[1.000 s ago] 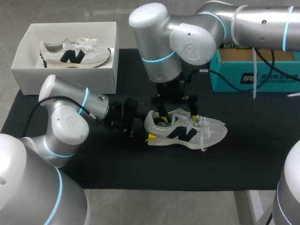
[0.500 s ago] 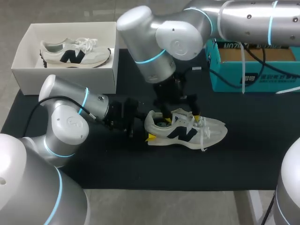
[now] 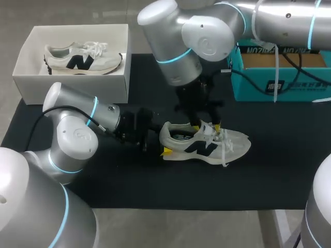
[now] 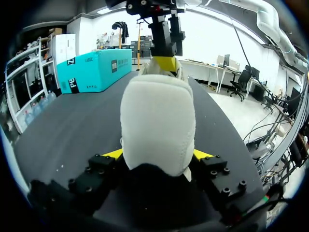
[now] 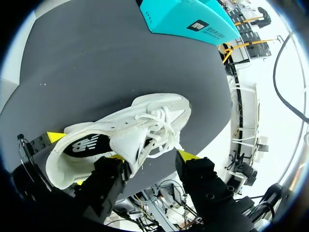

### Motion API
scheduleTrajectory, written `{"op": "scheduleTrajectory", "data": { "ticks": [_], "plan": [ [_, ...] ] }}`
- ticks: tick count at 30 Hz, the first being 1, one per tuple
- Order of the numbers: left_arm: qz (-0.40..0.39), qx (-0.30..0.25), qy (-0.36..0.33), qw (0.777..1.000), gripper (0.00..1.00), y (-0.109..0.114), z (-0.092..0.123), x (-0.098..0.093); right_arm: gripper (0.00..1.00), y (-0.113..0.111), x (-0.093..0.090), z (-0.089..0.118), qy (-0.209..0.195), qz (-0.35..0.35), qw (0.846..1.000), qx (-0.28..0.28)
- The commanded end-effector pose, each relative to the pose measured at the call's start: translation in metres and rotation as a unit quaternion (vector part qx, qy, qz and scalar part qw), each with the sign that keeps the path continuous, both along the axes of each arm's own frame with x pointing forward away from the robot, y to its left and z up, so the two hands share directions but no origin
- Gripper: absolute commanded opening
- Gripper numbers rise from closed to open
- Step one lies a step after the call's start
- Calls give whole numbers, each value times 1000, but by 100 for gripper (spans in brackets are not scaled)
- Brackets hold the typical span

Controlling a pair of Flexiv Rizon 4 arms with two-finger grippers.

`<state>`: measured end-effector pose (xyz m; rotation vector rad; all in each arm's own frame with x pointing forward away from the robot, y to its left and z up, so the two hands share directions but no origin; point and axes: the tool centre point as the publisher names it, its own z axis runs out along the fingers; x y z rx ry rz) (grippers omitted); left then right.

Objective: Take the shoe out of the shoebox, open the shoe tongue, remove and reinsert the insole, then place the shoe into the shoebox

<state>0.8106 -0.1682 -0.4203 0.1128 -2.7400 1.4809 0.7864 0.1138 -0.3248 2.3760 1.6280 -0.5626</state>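
The right claw (image 5: 149,155) stands spread over the shoe (image 3: 232,142) at frame centre. One finger rests against the tongue (image 5: 129,141), the other hangs out past the laces (image 5: 161,126), and nothing is pinched. The left claw (image 4: 157,155) presses the heel (image 4: 157,121) from both sides, pinning the shoe to the mat (image 3: 289,175).

The spread fingers could snag a lace and drag the shoe, or slip off the tongue. A hard pull might twist the heel free. The shoebox (image 3: 77,85), upper left, holds a second shoe (image 3: 77,59).
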Motion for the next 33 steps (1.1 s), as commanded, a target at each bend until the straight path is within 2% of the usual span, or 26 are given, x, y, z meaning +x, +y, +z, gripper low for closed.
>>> {"op": "scheduleTrajectory", "data": {
  "ticks": [1,12,24,33],
  "plan": [
    [0,2,0,1000,0,-1,0,0,0,-6,-7,-1,-15,-10,999,28],
    [0,2,0,1000,0,-1,0,0,0,-23,-11,-4,-29,-6,994,101],
    [0,2,0,1000,0,-1,0,0,0,-47,-13,1,-41,-21,991,128],
    [0,2,0,1000,0,-1,0,0,0,-67,-14,-10,-38,-51,988,140]
  ]
}}
